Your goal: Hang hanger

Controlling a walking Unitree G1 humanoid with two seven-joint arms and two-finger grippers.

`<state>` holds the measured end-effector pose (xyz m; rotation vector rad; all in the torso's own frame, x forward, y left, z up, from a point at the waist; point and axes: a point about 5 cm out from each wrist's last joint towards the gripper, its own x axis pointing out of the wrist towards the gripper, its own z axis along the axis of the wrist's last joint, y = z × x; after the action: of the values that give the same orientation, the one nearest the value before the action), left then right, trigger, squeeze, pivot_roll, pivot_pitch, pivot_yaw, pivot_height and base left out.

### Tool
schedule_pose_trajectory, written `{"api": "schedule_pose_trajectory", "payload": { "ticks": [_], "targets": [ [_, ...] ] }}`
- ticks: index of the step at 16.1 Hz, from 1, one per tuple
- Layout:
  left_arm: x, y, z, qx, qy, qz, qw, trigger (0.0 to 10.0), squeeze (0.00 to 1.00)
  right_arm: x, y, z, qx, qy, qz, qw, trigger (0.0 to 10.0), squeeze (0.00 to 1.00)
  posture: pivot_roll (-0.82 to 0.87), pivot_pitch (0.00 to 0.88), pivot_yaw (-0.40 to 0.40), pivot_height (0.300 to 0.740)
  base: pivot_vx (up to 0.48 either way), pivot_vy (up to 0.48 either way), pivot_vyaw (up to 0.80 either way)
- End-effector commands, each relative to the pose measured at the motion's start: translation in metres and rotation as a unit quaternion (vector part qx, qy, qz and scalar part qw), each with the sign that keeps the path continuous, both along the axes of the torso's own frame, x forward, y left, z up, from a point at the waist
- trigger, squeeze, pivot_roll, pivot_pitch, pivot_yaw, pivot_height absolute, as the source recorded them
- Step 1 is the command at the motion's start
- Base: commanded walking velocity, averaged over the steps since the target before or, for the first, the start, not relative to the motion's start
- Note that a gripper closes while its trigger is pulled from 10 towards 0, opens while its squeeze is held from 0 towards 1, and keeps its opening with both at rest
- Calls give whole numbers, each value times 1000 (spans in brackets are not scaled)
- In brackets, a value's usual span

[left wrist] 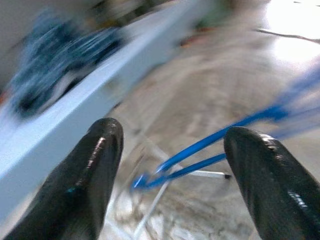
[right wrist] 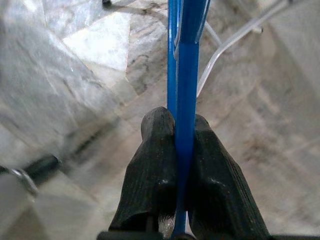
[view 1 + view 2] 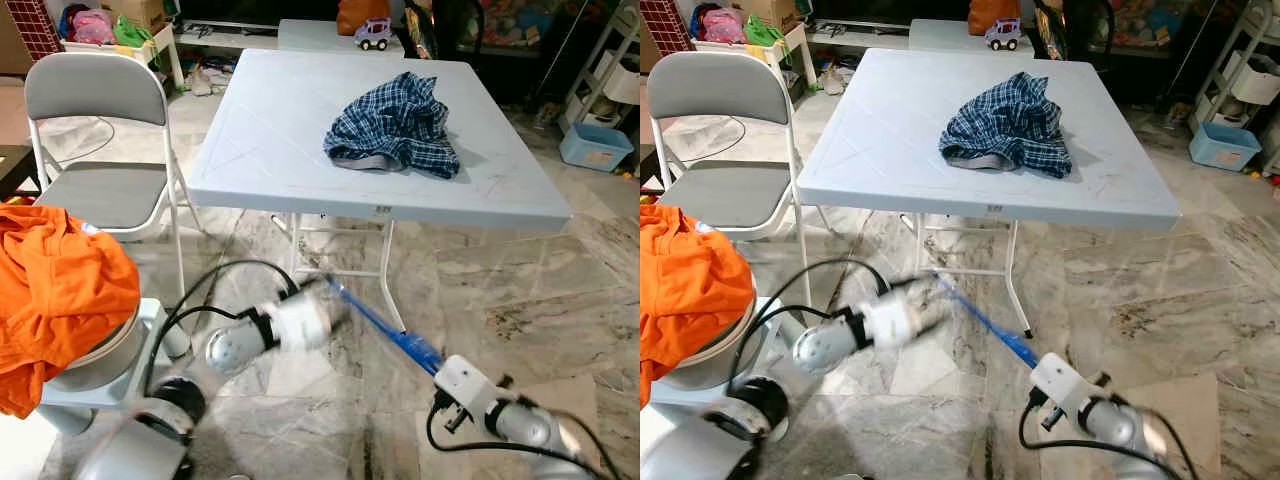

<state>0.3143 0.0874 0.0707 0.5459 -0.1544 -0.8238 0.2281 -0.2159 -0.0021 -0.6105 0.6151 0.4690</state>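
Your right gripper (image 2: 182,132) is clamped tight on the blue hanger (image 2: 186,75), high over the marble floor (image 3: 520,300) just in front of the table's near edge. The hanger slants up toward your left gripper (image 1: 170,150), whose fingers (image 1: 85,185) stand wide apart with the hanger's tip between them, touching neither. A plaid shirt (image 3: 395,125) lies near the table's (image 3: 270,130) middle.
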Motion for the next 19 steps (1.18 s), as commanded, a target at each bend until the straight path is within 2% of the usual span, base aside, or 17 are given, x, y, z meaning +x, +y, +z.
{"api": "schedule_pose_trajectory", "payload": {
  "ticks": [1, 2, 4, 6, 8, 9, 10, 11, 12, 13, 14, 15, 16, 19],
  "targets": [
    [3, 12, -11, -32, 47, 87, 995, 10000, 1000, -4, -9, 0, 7, -9, -49, 999, 0, 0, 76, 51, -59, 740, 0, 0, 0],
    [3, 15, -17, -59, 72, 138, 986, 10000, 1000, -13, -11, -4, 22, -9, -86, 996, 0, 0, 74, 48, -62, 740, 0, 0, 0],
    [1, 15, -26, -90, 102, 192, 972, 10000, 1000, -34, -14, -12, 40, -5, -140, 989, 0, 0, 67, 43, -67, 740, 0, 0, 0],
    [-1, 15, -32, -84, 113, 217, 966, 10000, 1000, -46, -15, -18, 41, 10, -160, 986, 0, 0, 64, 39, -70, 740, 0, 0, 0],
    [-4, 17, -38, -81, 135, 236, 959, 10000, 1000, -56, -17, -26, 53, 21, -216, 975, 0, 0, 57, 33, -74, 740, 0, 0, 0],
    [-2, 17, -37, -86, 141, 244, 956, 10000, 1000, -56, -17, -24, 78, 7, -258, 963, 0, 0, 56, 32, -76, 740, 0, 0, 0],
    [0, 17, -36, -89, 143, 251, 953, 10000, 1000, -52, -17, -18, 119, -23, -318, 940, 0, 0, 54, 31, -77, 740, 0, 0, 0],
    [1, 15, -34, -72, 130, 241, 959, 10000, 1000, -50, -18, -10, 168, -59, -386, 905, 0, 0, 52, 33, -81, 740, 0, 0, 0],
    [1, 11, -31, -80, 131, 226, 962, 10000, 376, -52, -17, -7, 205, -70, -434, 874, 0, 0, 51, 31, -80, 740, 0, 0, 0],
    [2, 6, -29, -84, 126, 216, 965, 10000, 0, -53, -15, -3, 220, -89, -466, 852, 0, 0, 52, 28, -76, 740, 0, 0, 0],
    [2, 0, -28, -100, 152, 198, 963, 10000, 0, -54, -10, -1, 224, -94, -480, 843, 0, 0, 50, 26, -69, 740, 0, 0, 0],
    [2, -3, -27, -108, 162, 190, 962, 10000, 0, -53, -8, 0, 227, -103, -488, 836, 8471, 0, 50, 23, -63, 740, 0, 0, 0],
    [2, -9, -26, -118, 179, 174, 961, 10000, 0, -52, -6, 1, 227, -114, -502, 827, 10000, 0, 49, 20, -59, 740, 0, 0, 0],
    [4, -19, -22, -130, 197, 143, 961, 10000, 0, -47, 1, 4, 234, -122, -518, 813, 10000, 0, 33, 3, -27, 740, 0, 0, 0]
  ]
}}
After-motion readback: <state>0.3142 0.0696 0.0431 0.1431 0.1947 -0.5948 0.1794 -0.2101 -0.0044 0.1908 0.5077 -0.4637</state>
